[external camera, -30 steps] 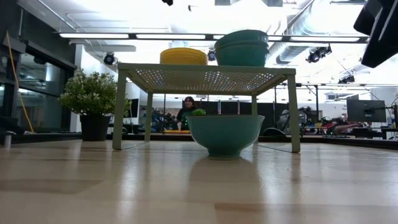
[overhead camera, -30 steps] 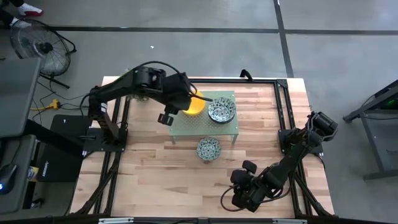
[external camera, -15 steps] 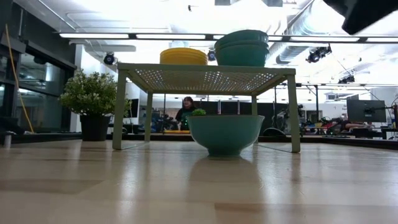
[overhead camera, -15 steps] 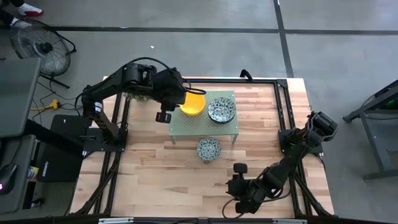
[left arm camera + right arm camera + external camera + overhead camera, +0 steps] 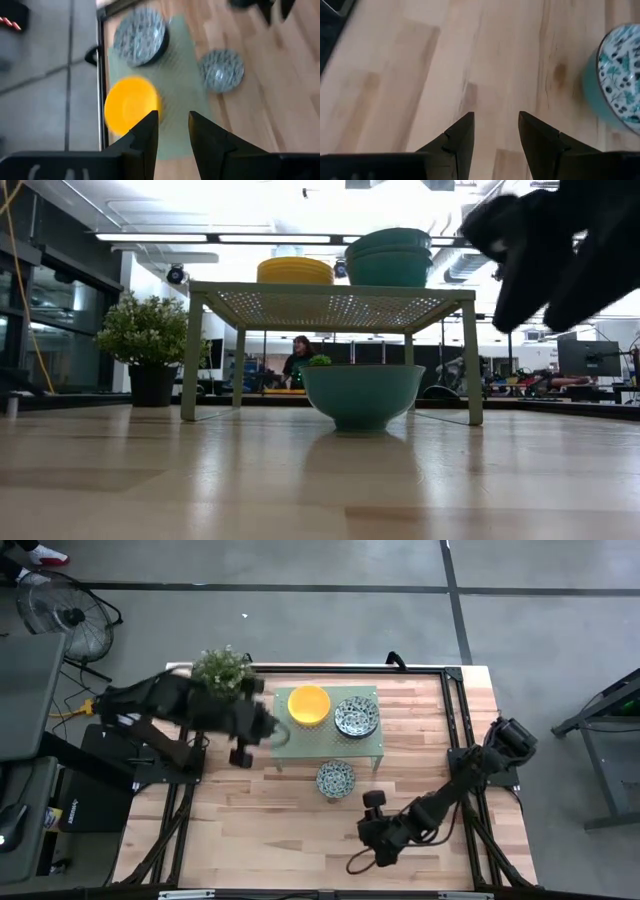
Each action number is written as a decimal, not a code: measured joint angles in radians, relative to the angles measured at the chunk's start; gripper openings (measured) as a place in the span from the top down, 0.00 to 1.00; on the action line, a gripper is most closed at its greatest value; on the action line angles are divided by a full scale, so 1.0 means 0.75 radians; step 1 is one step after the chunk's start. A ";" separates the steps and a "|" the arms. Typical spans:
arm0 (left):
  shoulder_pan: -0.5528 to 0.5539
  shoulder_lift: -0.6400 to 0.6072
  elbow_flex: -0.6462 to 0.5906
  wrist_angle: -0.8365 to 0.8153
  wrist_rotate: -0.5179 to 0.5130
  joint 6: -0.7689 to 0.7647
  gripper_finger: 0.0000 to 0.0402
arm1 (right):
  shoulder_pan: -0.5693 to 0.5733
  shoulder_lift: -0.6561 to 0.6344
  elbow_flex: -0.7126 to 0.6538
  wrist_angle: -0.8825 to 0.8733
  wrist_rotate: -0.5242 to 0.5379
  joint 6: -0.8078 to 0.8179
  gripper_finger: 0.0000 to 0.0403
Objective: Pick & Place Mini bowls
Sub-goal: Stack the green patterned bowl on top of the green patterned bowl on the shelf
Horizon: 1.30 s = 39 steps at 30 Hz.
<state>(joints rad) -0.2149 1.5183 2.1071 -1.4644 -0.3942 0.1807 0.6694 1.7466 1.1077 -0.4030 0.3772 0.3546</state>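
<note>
Meanwhile the left gripper [image 5: 243, 754] is sitting off the stand's left edge, having drawn back from over the yellow bowls [image 5: 309, 705], which are now lying fully uncovered on the pale green stand [image 5: 330, 744]; its fingers [image 5: 147, 135] are standing slightly apart with nothing between them. The right gripper [image 5: 372, 802] is now hanging closer to the patterned bowl on the table [image 5: 335, 778] than a second ago, and it is showing as a large dark shape at the right of the low view; its fingers [image 5: 460, 135] are spread over bare wood, holding nothing. On the stand, the patterned bowl stack [image 5: 356, 717] is sitting just beside the yellow one, apart from it. A leafy plant [image 5: 221, 669] is standing at the table's [image 5: 260, 830] far left, above the left arm in the high view. That arm is reaching in high from the left, while the right arm is stretching from the right edge toward the table's middle. Beyond the table a person [image 5: 299, 358] is sitting.
</note>
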 joint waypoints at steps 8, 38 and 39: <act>-0.283 -0.365 -0.739 0.425 -0.156 -0.215 0.74 | -0.097 0.000 -0.005 -0.001 -0.115 -0.222 0.65; -0.412 -1.694 -2.481 1.582 -0.114 -0.042 0.74 | -0.402 -0.001 0.058 -0.091 -0.300 -0.566 0.65; -0.412 -1.730 -2.511 1.600 -0.102 -0.041 0.74 | -0.399 -0.001 0.069 -0.097 -0.292 -0.578 0.65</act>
<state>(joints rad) -0.5240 0.2206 0.2235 -0.2642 -0.4711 0.1501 0.3698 1.7458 1.1595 -0.4761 0.1581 -0.0793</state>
